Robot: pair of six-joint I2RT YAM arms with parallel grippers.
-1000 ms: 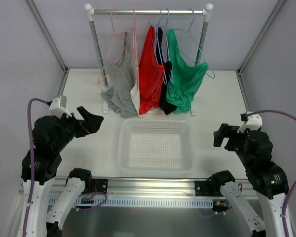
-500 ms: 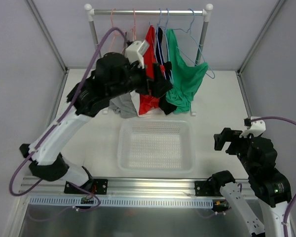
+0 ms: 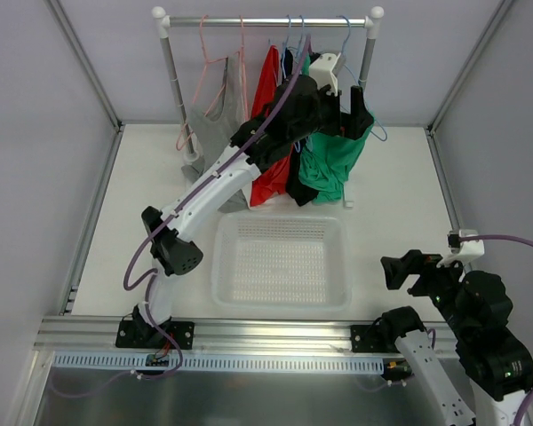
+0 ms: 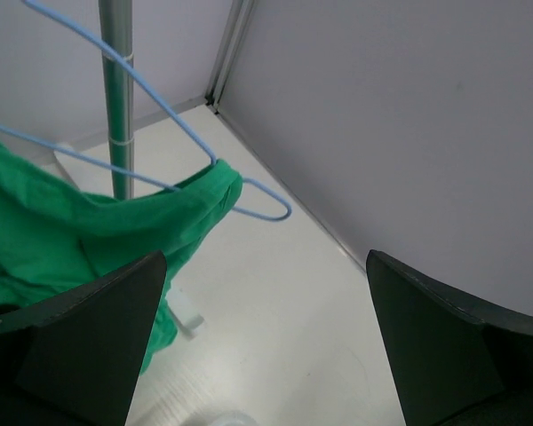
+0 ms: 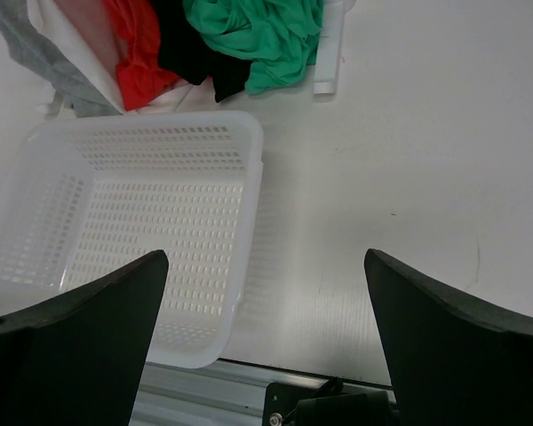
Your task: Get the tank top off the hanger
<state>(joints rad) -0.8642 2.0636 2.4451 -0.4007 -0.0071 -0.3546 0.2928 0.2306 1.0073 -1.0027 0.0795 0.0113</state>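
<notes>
The green tank top (image 3: 330,169) hangs on the light-blue wire hanger (image 3: 378,133) at the right end of the rack. My left arm reaches up to the rack, and its open, empty gripper (image 3: 354,120) sits at the top's right shoulder. In the left wrist view the tank top (image 4: 62,235) fills the left side. The hanger (image 4: 173,111) pokes out past the top's shoulder edge, above and between my spread fingers (image 4: 80,346). My right gripper (image 3: 394,271) is open and empty, low at the near right. Its wrist view shows the top's bunched hem (image 5: 258,35).
The rack's right post (image 4: 115,98) stands just behind the hanger. A red top (image 3: 268,124), a black garment (image 3: 298,182), a grey top (image 3: 215,142) and pink hangers (image 3: 204,84) share the rail. A white perforated basket (image 3: 281,262) sits mid-table; it also shows in the right wrist view (image 5: 133,222).
My left arm swung from the near left up across the rack to the green top's right shoulder. My right arm drew back slightly toward the near edge.
</notes>
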